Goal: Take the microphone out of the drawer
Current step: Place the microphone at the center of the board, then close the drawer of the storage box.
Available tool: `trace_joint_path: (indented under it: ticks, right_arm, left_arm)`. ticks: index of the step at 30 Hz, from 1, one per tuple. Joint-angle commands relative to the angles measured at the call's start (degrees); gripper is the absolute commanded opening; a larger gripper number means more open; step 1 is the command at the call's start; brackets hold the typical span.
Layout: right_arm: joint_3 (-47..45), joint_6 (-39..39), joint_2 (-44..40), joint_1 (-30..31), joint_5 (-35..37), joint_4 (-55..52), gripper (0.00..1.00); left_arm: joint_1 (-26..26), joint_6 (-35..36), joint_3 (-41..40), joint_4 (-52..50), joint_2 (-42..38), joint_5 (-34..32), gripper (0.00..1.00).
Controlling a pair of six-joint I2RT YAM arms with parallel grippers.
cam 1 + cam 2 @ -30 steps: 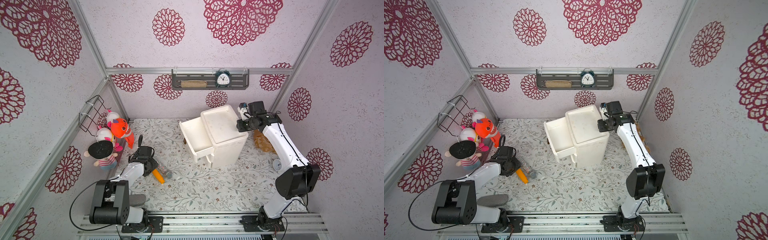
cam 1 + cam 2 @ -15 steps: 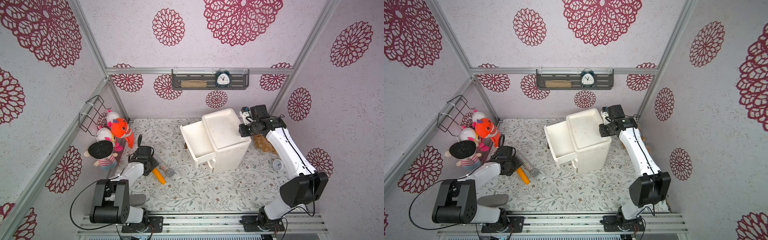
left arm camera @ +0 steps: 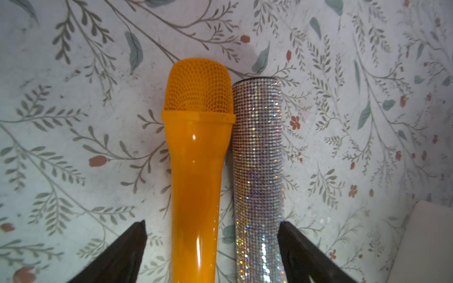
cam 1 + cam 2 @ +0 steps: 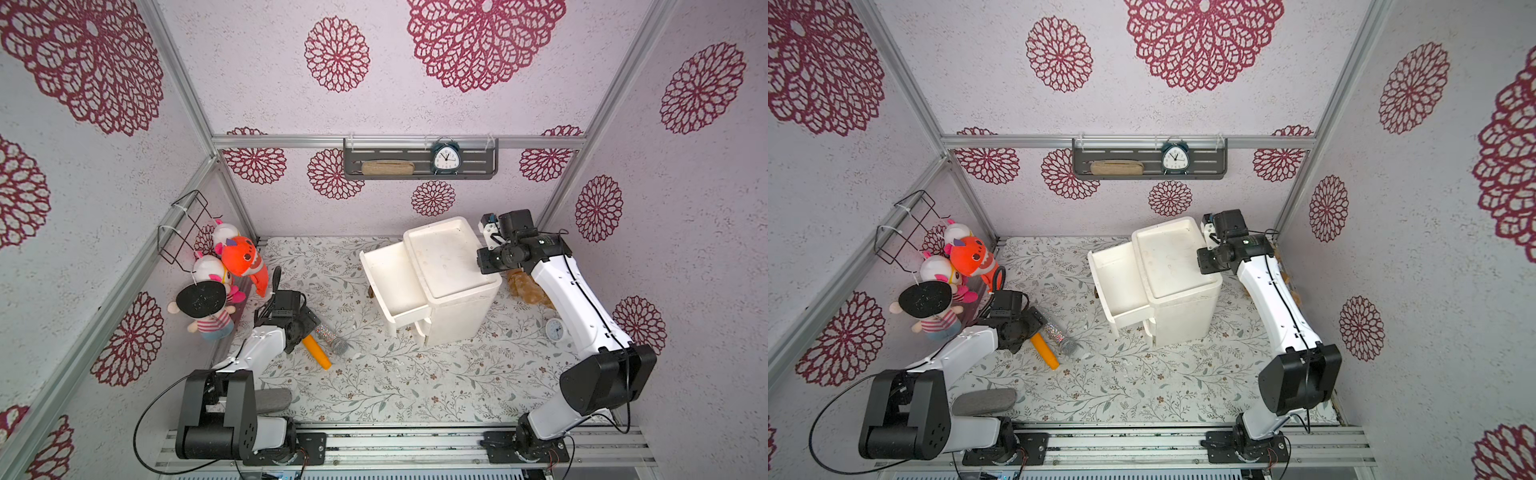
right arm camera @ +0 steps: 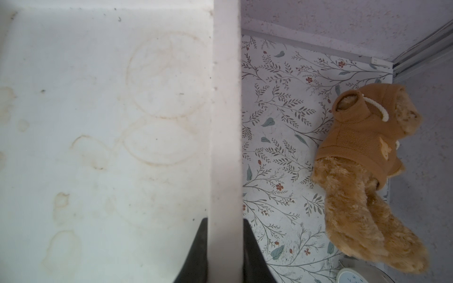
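Nr plushies (image 4: 239,259), orange mic (image 3: 198,159) touches glitter mic (image 3: 257,159).

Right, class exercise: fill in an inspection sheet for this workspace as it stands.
Surface: floral table, a few white specks.
Job's things: orange microphone and glitter microphone lie side by side on the table; drawer open, nothing seen inside.
Clutter: plush toys, teddy, small clock, grey pouch.
Grippers: left gripper open, straddling both microphones; right gripper shut on the top rim of the cabinet.
Cables: black cable loops off the left arm's base.
Surroundings: wall shelf with alarm clock; wire basket.
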Motion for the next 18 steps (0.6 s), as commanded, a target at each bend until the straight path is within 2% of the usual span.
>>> trace_joint_path:
  ticks: [1,4,9,18]
  right_arm:
    - [-0.02,-1.44,-3.81,1.74,-4.6,2.98,0.13]
    - [-1.03,-1.4,-3.86,1.72,-5.93,4.33,0.12]
    - [-4.19,-3.43,-4.0,1.77,-10.36,9.13,0.08]
    - [-2.38,-0.98,-2.29,1.55,-13.68,11.04,0.01]
  left_arm:
    - [0.46,-0.42,2.95,-2.11,-3.59,-0.35,0.98]
    - [0.47,1.7,5.55,-2.86,-3.79,2.48,0.97]
    - [-0.36,6.38,11.02,-3.8,0.56,14.22,0.97]
    - [-7.95,9.56,17.76,-4.29,4.61,21.74,0.97]
